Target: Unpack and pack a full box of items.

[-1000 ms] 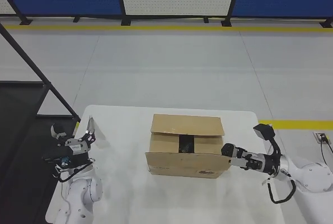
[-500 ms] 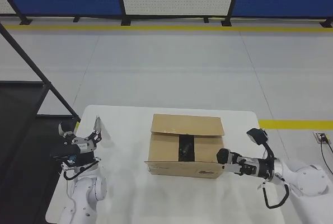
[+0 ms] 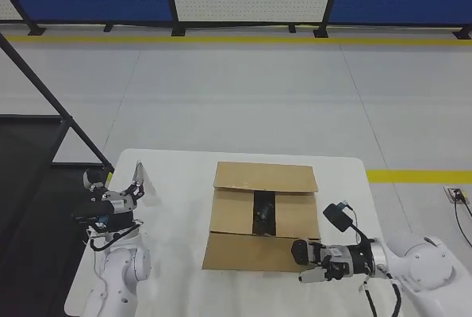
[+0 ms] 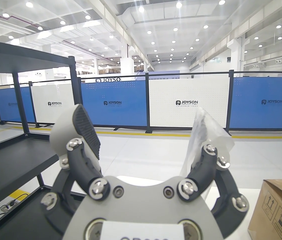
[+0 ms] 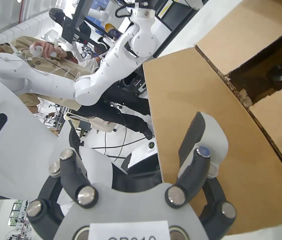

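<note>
Nearest the robot, the right gripper (image 3: 305,260) sits at the near right corner of the box (image 3: 220,212). Its fingers are spread, and in the right wrist view the edge of the near flap (image 3: 247,252) runs between them, one pad lying over the cardboard. They do not look clamped on it. That flap is folded out toward the robot and lies nearly flat.

The box stands in the middle of the worktop (image 3: 172,238). Its two side flaps (image 3: 297,212) lie across the top with a gap between them, and a dark item (image 3: 262,211) shows down in that gap. The far flap (image 3: 265,176) is folded out the other way.

At the left edge of the worktop, well apart from the box, the left gripper (image 3: 132,186) is open and points up and away. It holds nothing, though a scrap of clear film (image 4: 203,128) clings to one finger.

My judgement is that the task is at its start. The long flaps are open and the side flaps are not. No item lies out on the worktop, so unpacking proper has not begun. What is left is to fold back the side flaps, lift the contents out, and then do the whole repacking.
</note>
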